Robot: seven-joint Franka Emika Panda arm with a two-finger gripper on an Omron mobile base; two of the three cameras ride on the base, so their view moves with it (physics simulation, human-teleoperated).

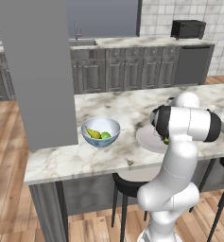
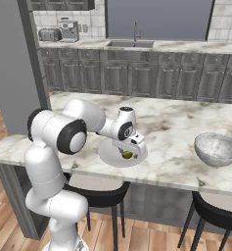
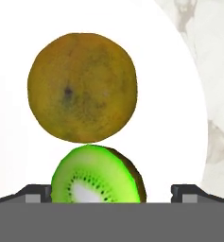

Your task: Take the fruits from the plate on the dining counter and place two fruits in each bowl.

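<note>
Tool (image 2: 127, 153) hangs low over the plate (image 2: 107, 154), jaws wide and holding nothing. In the hand view its two fingertips (image 3: 38, 193) flank a cut green fruit (image 3: 97, 175) lying flat on the plate, with room on the right side only, so the jaws appear set to close on it. A round brown fruit (image 3: 81, 87) lies just beyond on the same plate, touching or almost touching the green one; a closing grip could nudge it.

Blue bowl (image 1: 100, 132) stands on the desk (image 1: 127, 106) left of the plate and already carries a pear (image 1: 92, 133) and a green fruit (image 1: 105, 135), so that bowl looks complete. Grey bowl (image 2: 217, 149) stands well apart to the right and seems to have nothing in it.

Judgement: both remaining fruits belong in the grey bowl. Plate sits near the desk's front edge, close to the robot; open marble lies between it and the grey bowl, giving a free carrying path. A lift is needed to pass that bowl's rim.
</note>
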